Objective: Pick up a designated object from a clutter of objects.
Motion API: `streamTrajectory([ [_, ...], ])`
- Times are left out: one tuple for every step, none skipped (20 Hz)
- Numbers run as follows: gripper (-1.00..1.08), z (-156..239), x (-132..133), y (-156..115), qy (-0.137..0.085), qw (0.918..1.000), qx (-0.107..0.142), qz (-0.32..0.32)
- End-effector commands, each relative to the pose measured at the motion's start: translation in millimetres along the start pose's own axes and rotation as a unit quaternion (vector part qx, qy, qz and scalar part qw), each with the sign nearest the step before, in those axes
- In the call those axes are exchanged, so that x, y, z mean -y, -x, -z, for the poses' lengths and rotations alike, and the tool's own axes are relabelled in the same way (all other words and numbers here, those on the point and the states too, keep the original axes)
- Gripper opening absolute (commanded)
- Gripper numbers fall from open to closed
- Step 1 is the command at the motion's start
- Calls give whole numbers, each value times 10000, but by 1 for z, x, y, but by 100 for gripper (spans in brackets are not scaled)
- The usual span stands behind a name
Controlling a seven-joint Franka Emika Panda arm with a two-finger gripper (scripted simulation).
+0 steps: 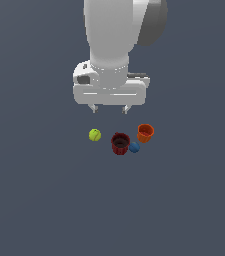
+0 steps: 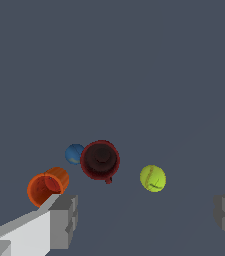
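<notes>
The designated object, a bright orange ribbed cup, stands on the grey floor at the exterior view's right of the clutter. Beside it are a dark red cup, a small blue ball and a yellow-green ball. My gripper hangs above and behind the clutter, open, with nothing between its fingers. In the wrist view one finger partly overlaps the orange cup's lower edge.
The four small items sit close together on a plain dark grey floor. The white arm rises above the gripper.
</notes>
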State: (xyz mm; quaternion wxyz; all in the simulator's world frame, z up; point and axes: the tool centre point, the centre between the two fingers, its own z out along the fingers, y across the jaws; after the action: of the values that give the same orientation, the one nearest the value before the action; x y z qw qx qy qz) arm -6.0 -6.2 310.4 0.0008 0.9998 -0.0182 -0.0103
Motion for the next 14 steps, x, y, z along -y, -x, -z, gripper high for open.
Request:
streamTrajectory([
  [28,0,0,0,0,10000,0,0],
  [28,0,0,0,3,10000,4,4],
  [28,-1,-1,0,12,10000,16,17],
  [28,-3,-1,1,26,10000,34,37],
  [28,-4,-2,1,46,10000,53,64],
  [28,-5,-3,1,64,9999,65,89],
  [28,-5,-4,1,77,9999,67,105],
  [28,-5,-4,1,83,9999,64,113],
  [28,-4,-4,1,85,9999,61,114],
  [28,-4,-4,1,80,9999,63,109],
  [28,-5,-4,1,71,9999,73,98],
  [28,-7,-3,2,57,9999,93,83],
  [28,-9,-2,2,38,9999,122,62],
  [28,-12,-1,3,13,9999,160,36],
])
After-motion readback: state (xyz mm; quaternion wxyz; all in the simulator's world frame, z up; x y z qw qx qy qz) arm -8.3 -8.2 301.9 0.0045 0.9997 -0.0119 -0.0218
